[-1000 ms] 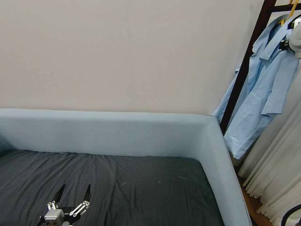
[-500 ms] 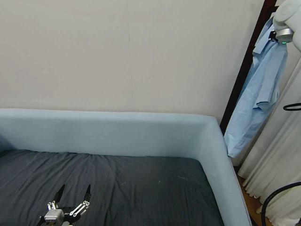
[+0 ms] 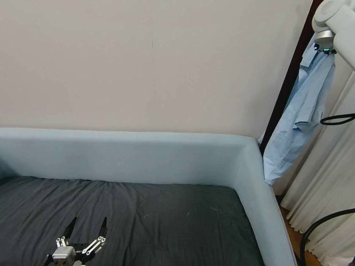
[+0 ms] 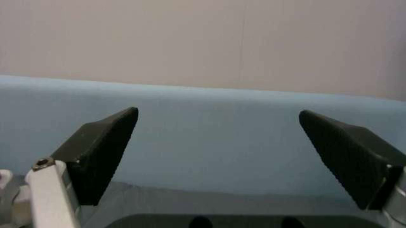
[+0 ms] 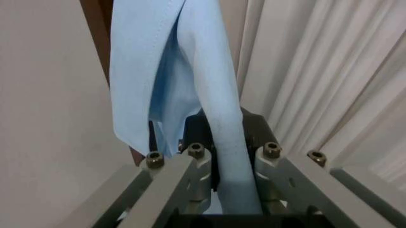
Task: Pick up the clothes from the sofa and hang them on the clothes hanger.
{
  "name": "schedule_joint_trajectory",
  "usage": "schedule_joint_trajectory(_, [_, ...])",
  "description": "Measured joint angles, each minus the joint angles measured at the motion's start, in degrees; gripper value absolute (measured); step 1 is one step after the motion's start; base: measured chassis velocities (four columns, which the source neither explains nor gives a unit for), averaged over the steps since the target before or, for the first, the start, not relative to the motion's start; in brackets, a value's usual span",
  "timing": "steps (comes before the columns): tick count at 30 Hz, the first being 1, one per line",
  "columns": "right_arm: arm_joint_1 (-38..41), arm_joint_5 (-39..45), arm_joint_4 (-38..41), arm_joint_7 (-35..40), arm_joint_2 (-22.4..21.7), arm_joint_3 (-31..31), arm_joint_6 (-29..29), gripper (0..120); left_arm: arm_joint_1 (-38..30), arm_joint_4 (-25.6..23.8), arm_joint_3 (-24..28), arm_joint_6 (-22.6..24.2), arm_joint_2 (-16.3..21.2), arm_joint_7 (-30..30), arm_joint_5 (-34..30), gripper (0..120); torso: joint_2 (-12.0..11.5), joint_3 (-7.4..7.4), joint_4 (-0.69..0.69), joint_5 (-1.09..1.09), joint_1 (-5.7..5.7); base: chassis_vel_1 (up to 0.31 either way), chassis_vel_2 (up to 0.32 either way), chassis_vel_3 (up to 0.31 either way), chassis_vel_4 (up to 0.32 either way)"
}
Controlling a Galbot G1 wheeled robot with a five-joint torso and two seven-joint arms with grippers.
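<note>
A light blue shirt (image 3: 297,116) hangs beside the dark wooden rack post (image 3: 285,94) at the far right, off the sofa's end. My right gripper (image 3: 324,47) is high up at the shirt's top and shut on it. In the right wrist view the blue cloth (image 5: 190,71) runs down between the closed fingers (image 5: 171,180). My left gripper (image 3: 89,221) hovers low over the sofa's dark seat, open and with nothing in it. In the left wrist view its fingertips (image 4: 101,147) stand wide apart, facing the backrest.
The pale blue sofa backrest (image 3: 138,158) and right armrest (image 3: 260,205) frame a dark grey seat cover (image 3: 166,221). White curtains (image 3: 333,183) hang right of the rack. A black cable (image 3: 310,233) loops at the lower right. Behind is a plain wall.
My right arm has moved slightly left with the shirt, which now hangs narrower and closer to the rack post. The left gripper has stayed still.
</note>
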Motion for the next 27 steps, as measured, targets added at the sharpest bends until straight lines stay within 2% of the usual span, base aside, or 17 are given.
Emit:
schedule_joint_trajectory(1, [0.1,0.0,0.5,0.0,0.1,-0.8,0.0,6,0.0,0.0,0.0,0.0,0.0,0.0,0.0,100,0.0,0.00,0.00,0.00,0.00,0.000,0.000,0.000,0.000])
schedule_joint_trajectory(3, [0.0,-0.6,3.1,-0.9,-0.7,-2.8,0.0,17,0.0,0.0,0.0,0.0,0.0,0.0,0.0,100,0.0,0.00,-0.01,0.00,0.00,0.000,0.000,0.000,0.000])
schedule_joint_trajectory(4, [0.0,-0.6,3.1,-0.9,-0.7,-2.8,0.0,17,0.0,0.0,0.0,0.0,0.0,0.0,0.0,100,0.0,0.00,-0.01,0.00,0.00,0.000,0.000,0.000,0.000])
schedule_joint_trajectory(6, [-0.5,-1.6,5.1,-1.5,-1.6,-3.0,0.0,27,0.0,0.0,0.0,0.0,0.0,0.0,0.0,100,0.0,0.00,-0.01,0.00,0.00,0.000,0.000,0.000,0.000])
schedule_joint_trajectory(9, [-0.8,-2.4,7.7,-2.3,-2.9,-3.3,0.0,35,0.0,0.0,0.0,0.0,0.0,0.0,0.0,100,0.0,0.00,0.00,0.01,0.00,0.000,0.000,0.000,0.000])
schedule_joint_trajectory(13, [-1.5,-3.4,16.1,-3.0,-6.9,-3.0,0.0,53,0.0,0.0,0.0,0.0,0.0,0.0,0.0,100,0.0,0.00,0.00,0.00,0.00,0.000,0.000,0.000,0.000])
schedule_joint_trajectory(15, [-1.7,-3.6,18.4,-3.0,-7.9,-2.9,0.0,57,0.0,0.0,0.0,0.0,0.0,0.0,0.0,100,0.0,0.00,0.00,0.01,0.00,0.000,0.000,0.000,0.000])
schedule_joint_trajectory(18, [-2.2,-5.9,25.5,-2.9,-11.4,-2.3,0.0,72,0.0,0.0,0.0,0.0,0.0,0.0,0.0,100,0.0,-0.01,-0.01,0.01,0.00,0.000,0.000,0.000,0.000])
schedule_joint_trajectory(19, [-2.2,-5.9,25.5,-2.9,-11.4,-2.3,0.0,72,0.0,0.0,0.0,0.0,0.0,0.0,0.0,100,0.0,-0.01,-0.01,0.01,0.00,0.000,0.000,0.000,0.000])
schedule_joint_trajectory(23, [-4.7,-6.8,36.7,-5.5,-17.4,1.1,1.5,90,0.0,0.0,0.0,0.0,0.0,0.0,0.0,100,0.0,-0.01,0.00,0.00,0.00,0.000,0.000,0.000,0.000])
schedule_joint_trajectory(24, [-4.7,-6.8,36.7,-5.5,-17.4,1.1,1.5,90,0.0,0.0,0.0,0.0,0.0,0.0,0.0,100,0.0,-0.01,0.00,0.00,0.00,0.000,0.000,0.000,0.000])
schedule_joint_trajectory(26, [-8.6,-8.1,43.5,-7.7,-20.5,4.6,4.4,98,0.0,0.0,0.0,0.0,0.0,0.0,0.0,100,0.0,-0.01,-0.01,0.02,0.00,0.000,0.000,0.000,0.000])
schedule_joint_trajectory(27, [-8.6,-8.1,43.5,-7.7,-20.5,4.6,4.4,98,0.0,0.0,0.0,0.0,0.0,0.0,0.0,100,0.0,-0.01,-0.01,0.02,0.00,0.000,0.000,0.000,0.000])
